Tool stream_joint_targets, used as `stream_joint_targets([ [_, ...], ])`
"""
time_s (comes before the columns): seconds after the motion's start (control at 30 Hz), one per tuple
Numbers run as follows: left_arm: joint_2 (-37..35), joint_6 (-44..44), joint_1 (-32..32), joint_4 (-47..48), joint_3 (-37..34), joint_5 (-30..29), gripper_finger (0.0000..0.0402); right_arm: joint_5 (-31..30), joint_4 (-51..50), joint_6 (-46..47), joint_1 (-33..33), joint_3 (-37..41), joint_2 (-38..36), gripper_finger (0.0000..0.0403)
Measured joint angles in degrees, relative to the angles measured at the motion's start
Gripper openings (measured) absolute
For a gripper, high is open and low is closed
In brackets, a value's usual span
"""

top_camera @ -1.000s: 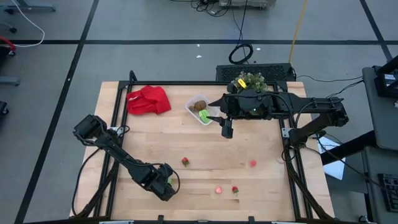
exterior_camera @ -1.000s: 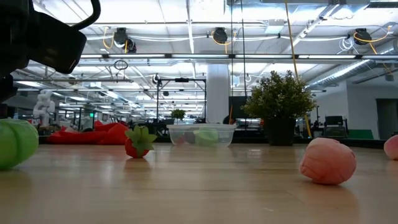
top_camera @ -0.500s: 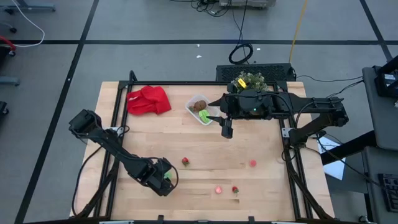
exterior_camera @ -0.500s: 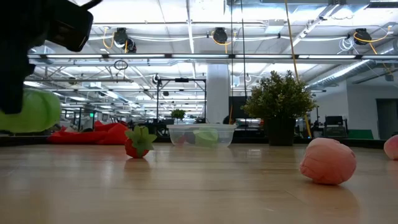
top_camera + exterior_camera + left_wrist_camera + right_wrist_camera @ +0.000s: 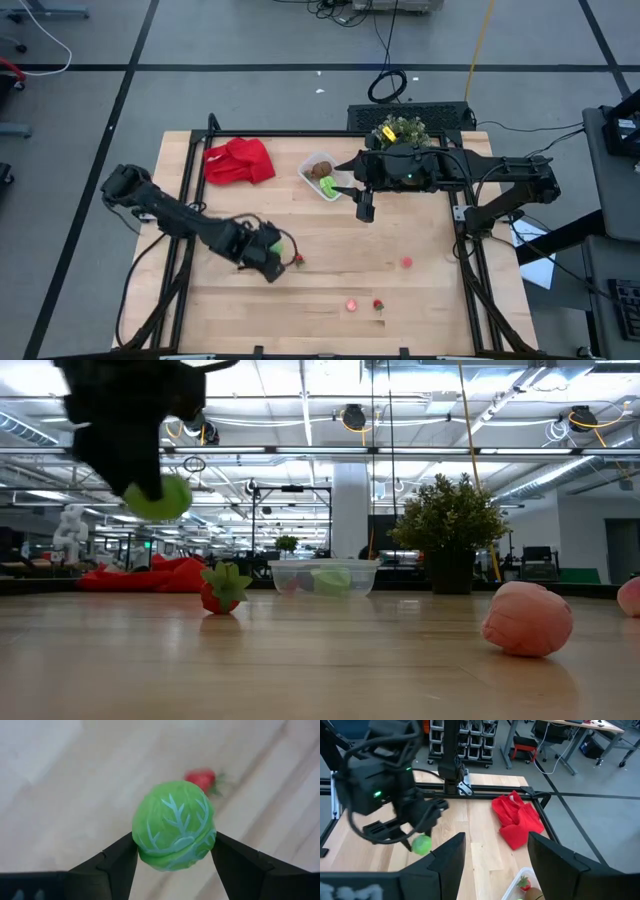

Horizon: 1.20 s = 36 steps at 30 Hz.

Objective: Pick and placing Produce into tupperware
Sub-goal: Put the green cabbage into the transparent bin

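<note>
My left gripper (image 5: 272, 248) is over the table's middle left, shut on a round green toy vegetable with pale veins (image 5: 174, 825), also visible in the low view (image 5: 160, 498). A red toy strawberry (image 5: 298, 259) lies on the table just right of it. More small produce rests on the wood: a pink piece (image 5: 406, 263), a pinkish-red piece (image 5: 352, 304) and another strawberry (image 5: 378, 304). The clear tupperware (image 5: 320, 176) stands near the far edge with a brown and a green piece inside. My right gripper (image 5: 364, 208) hovers open, just right of the tupperware. My left gripper pinches the green toy vegetable by its two opposite sides (image 5: 142, 840), one finger (image 5: 117, 862) on each. The fingers slant down from above. The piece is lifted clear of the table and sits at the fingers' lower end (image 5: 160, 498).
A crumpled red cloth (image 5: 240, 160) lies at the far left corner, and a bushy potted plant (image 5: 400, 130) stands at the far edge behind the right arm. Black frame rails run along the table's left and right sides. Bare wood lies between the strawberry and the tupperware.
My left gripper has risen from the table's near left part with the green piece, lifting it clear of the wood. It has then carried the piece toward the far edge and slightly right, ending beside the strawberry. The right arm has kept still.
</note>
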<state>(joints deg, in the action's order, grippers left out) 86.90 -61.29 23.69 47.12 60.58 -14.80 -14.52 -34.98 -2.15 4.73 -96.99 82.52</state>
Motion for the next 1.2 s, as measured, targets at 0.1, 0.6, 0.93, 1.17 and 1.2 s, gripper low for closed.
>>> stream_joint_targets([
  [0.1, -1.55, 4.84, -3.60, -0.78, 0.04, -1.45, 0.0241, 0.02, 0.02, -0.04, 0.00, 0.00, 0.00, 0.0205],
  [0.6, -3.40, 28.11, -22.42, -10.68, 0.02, 0.28, 0.0241, -0.33, 5.97, -9.53, -0.22, 0.00, 0.00, 0.0205],
  [0.93, -3.00, 36.75, -31.53, -17.99, 0.02, 4.41, 0.0241, -0.77, 17.50, -16.71, -1.17, -0.04, -1.21, 0.0205],
  [1.17, -2.46, 40.97, -38.03, -23.00, 0.02, 7.81, 0.0241, -0.84, 18.07, -16.76, -3.44, -0.02, -1.57, 0.0205],
  [1.2, -2.46, 41.37, -38.95, -23.54, 0.02, 8.34, 0.0241, -0.85, 18.04, -16.77, -3.78, -0.02, -1.57, 0.0205],
])
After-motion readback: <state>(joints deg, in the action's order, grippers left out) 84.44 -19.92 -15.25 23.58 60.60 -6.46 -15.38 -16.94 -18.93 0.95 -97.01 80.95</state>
